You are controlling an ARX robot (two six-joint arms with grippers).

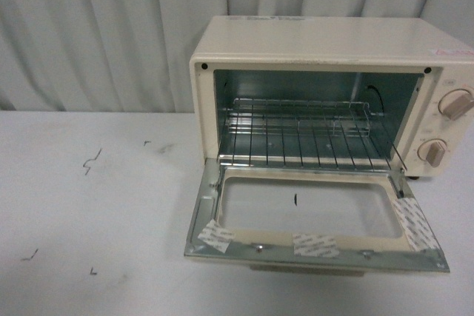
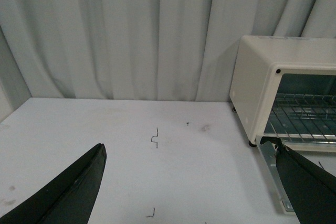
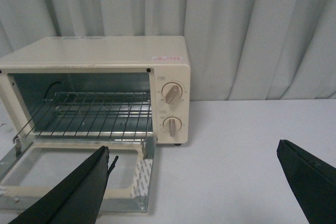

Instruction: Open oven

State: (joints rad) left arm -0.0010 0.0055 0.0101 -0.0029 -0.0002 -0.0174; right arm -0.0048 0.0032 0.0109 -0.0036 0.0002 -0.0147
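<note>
The small cream-white boxy oven (image 1: 333,101) stands on the white table (image 1: 89,212) in front of a pale grey curtain (image 1: 96,35), toward the right side in the front view, and its right edge is cut off there, and the upper of the two round beige knobs (image 1: 444,127) reaches the picture's edge. Its glass-windowed door (image 1: 315,216) lies fully folded down toward the camera, and the handle is mostly hidden under the door's front edge. Inside, the wire rack (image 1: 304,135) is visible. Neither arm appears in the front view. In the left wrist view the left gripper (image 2: 194,192) hovers above the table, its dark fingers (image 2: 68,192) spread wide with nothing between them; one finger covers part of the door corner, and only the oven's left side shows. In the right wrist view the right gripper (image 3: 199,187) is also spread wide and empty, facing the oven front, and here both knobs show fully, along with white tape patches (image 3: 140,171) on the door frame. Small dark marks (image 1: 92,159) on the table are too small to make out.
</note>
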